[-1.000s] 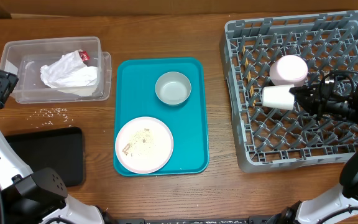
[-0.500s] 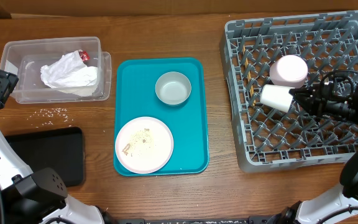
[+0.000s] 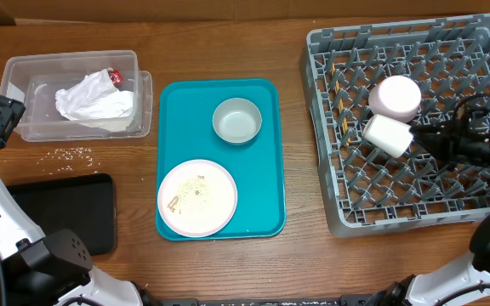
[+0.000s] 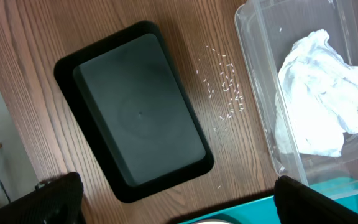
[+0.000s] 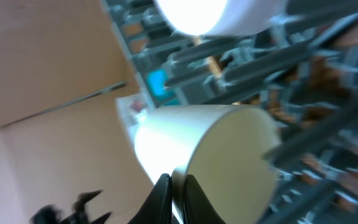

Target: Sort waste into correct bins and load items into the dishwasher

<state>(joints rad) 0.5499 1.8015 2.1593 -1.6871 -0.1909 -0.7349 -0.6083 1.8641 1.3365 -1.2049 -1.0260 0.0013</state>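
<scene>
The plate (image 3: 197, 197), carrying food crumbs, sits nearest on the teal tray (image 3: 266, 170). To its left the black tray (image 3: 66, 212) lies on the surface (image 3: 296, 263). The left gripper (image 4: 179, 199) hangs above that area, jaws wide apart and empty. Rice grains (image 3: 73, 154) lie between the black tray and the clear tub (image 3: 15, 76), which holds the napkin (image 3: 92, 100). In the dish rack (image 3: 449, 59), the right gripper (image 5: 174, 190) pinches the rim of the white cup (image 3: 387, 134), which lies on its side beside the upturned small bowl (image 3: 395, 95).

I see soft, even light from above and faint shadows; the left wrist view is sharp, the right wrist view smeared, with the white cup (image 5: 204, 149) blurred.
</scene>
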